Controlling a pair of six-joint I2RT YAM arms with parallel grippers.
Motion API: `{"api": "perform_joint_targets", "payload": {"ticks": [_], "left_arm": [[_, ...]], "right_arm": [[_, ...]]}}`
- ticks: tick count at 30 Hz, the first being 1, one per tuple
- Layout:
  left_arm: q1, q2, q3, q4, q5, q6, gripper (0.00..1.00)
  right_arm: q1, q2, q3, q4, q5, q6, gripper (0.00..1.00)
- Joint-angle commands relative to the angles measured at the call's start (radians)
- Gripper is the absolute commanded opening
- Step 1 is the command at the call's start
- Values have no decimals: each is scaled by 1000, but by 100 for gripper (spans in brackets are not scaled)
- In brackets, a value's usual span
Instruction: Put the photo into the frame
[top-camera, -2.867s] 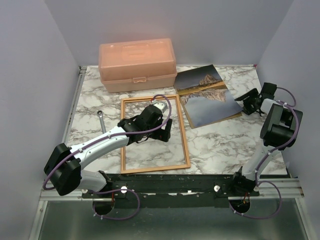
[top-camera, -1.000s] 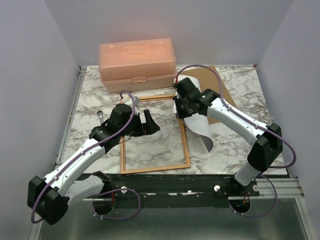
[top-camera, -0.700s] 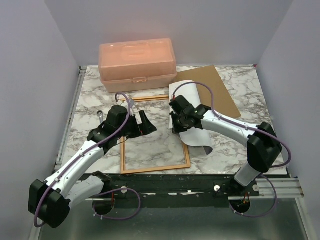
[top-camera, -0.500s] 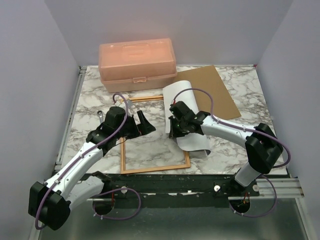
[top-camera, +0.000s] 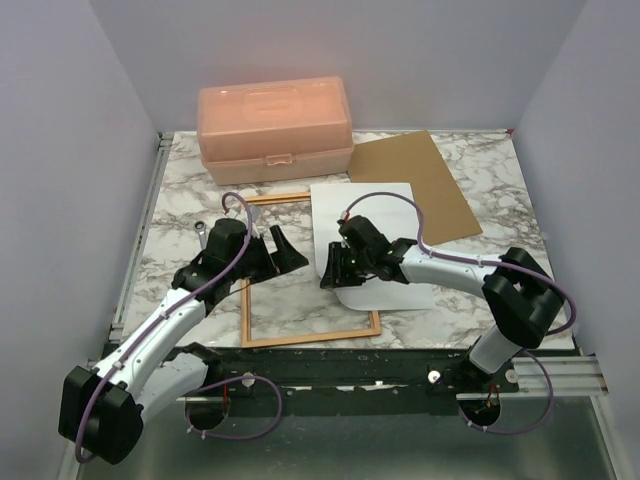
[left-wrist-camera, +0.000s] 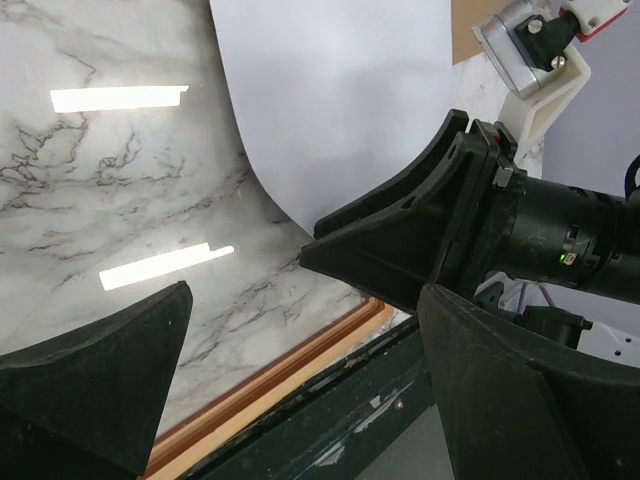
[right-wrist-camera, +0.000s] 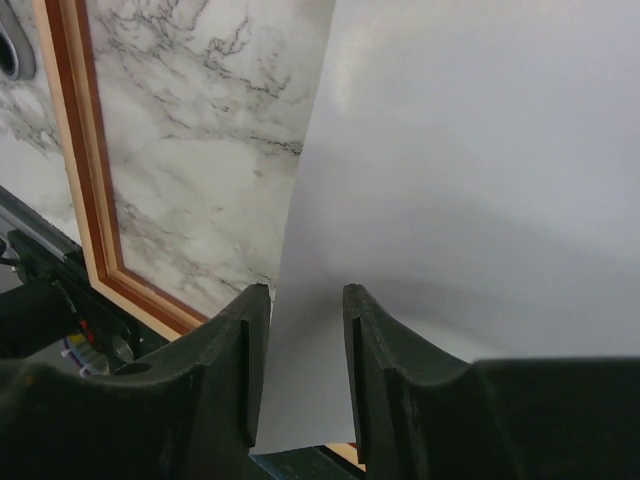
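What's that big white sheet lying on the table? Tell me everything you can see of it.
It is the photo, a thin rectangular print lying plain white back up, so no picture shows. It looks like flexible paper; its near left corner bows in a curve. It rests on the marble table, its left part over the right side of the wooden frame, hiding most of that rail. The right tool straddles its near left edge, jaws slightly apart.
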Motion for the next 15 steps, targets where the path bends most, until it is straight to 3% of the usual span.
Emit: {"api": "perform_joint_targets", "payload": {"ticks": [1,7,15], "left_arm": [[11,25,-17,34,59,-3,98],[11,40,-38,45,69,3,99],[11,85,-59,55,82,25,99]], "right_arm": [[8,-33,-22,81,-56,31,48],[7,-44,-6,98,-86,52,74],[-16,-108,7,8,-2,14,89]]}}
